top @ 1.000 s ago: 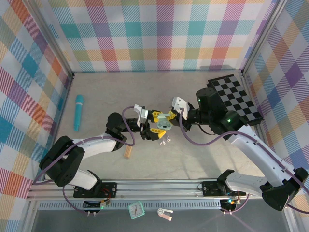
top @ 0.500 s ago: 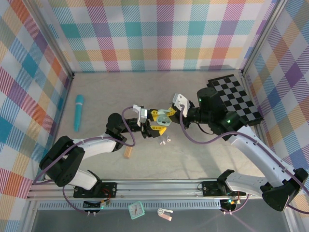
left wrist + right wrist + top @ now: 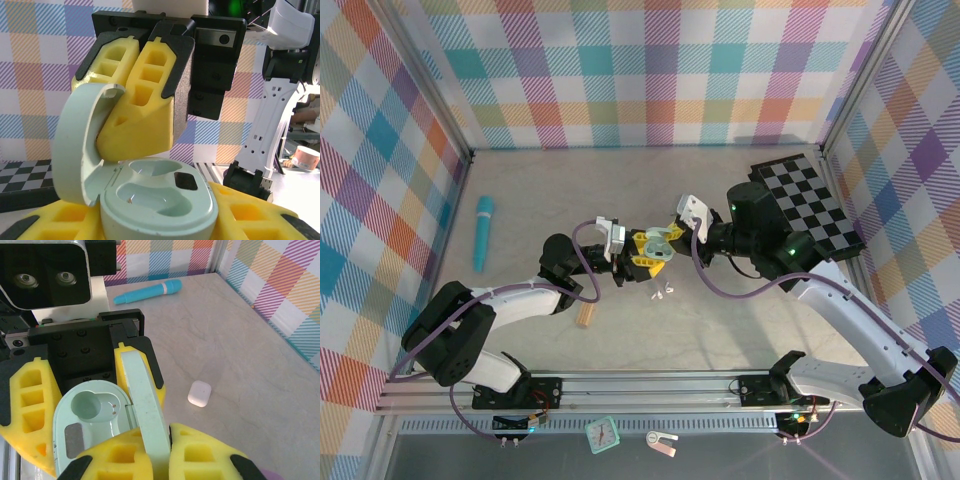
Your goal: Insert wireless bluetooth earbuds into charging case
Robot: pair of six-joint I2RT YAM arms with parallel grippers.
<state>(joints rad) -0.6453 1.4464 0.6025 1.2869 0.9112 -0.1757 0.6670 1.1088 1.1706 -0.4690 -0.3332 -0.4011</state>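
Left wrist view: the charging case [image 3: 160, 205] is held above the desk, its base wedged between the left hand's [image 3: 160, 229] yellow fingers. They sit against both of its sides, which I judge to be a grip. The right hand [image 3: 114, 125] is closed on the lid [image 3: 80, 145], pinching its edge with the lid swung upright. The split makes sense: one hand steadies the body and the other stops the lid from falling shut, so the wells face up and are reachable.

The case is a pale green pebble. Its two moulded wells are empty, with a dark patch beside one and small contact pins in the hollow.

In the top external view, the earbuds [image 3: 665, 292] lie on the desk [image 3: 740, 320] just below the meeting hands, apart from the case. They are tiny white specks, too small to make out their shape.
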